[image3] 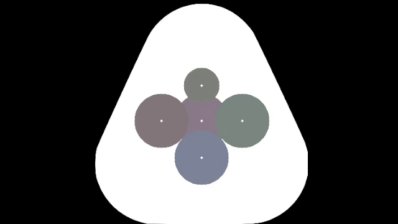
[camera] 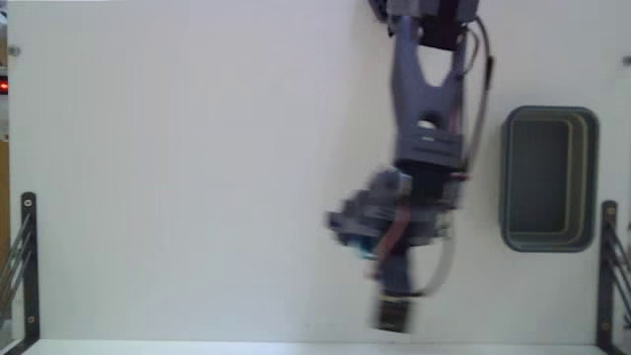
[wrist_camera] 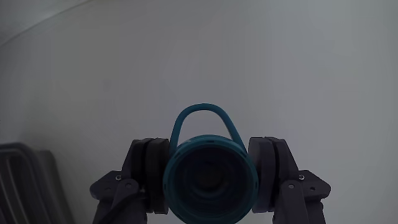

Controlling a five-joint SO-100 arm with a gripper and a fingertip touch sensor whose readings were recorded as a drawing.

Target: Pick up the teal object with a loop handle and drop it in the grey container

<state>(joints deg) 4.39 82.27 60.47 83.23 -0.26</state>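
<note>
No readable text anywhere. One cup (wrist_camera: pixel 210 180), one bin (camera: pixel 548 178), one arm. Wrist view: jaws (wrist_camera: pixel 210 177) clamped on the cup's sides, loop handle up. Fixed view: bin sits near the worktop's (camera: pixel 177 177) right edge, apart from the arm; wide bare worktop on the left.

White tabletop (camera: pixel 177 177), black side brackets (camera: pixel 30 266)

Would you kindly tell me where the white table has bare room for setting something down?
The white table is bare left of the arm, to the black bracket. It is crowded on the right, where the gripper holding the teal loop-handled cup nears the grey rectangular bin.
</note>
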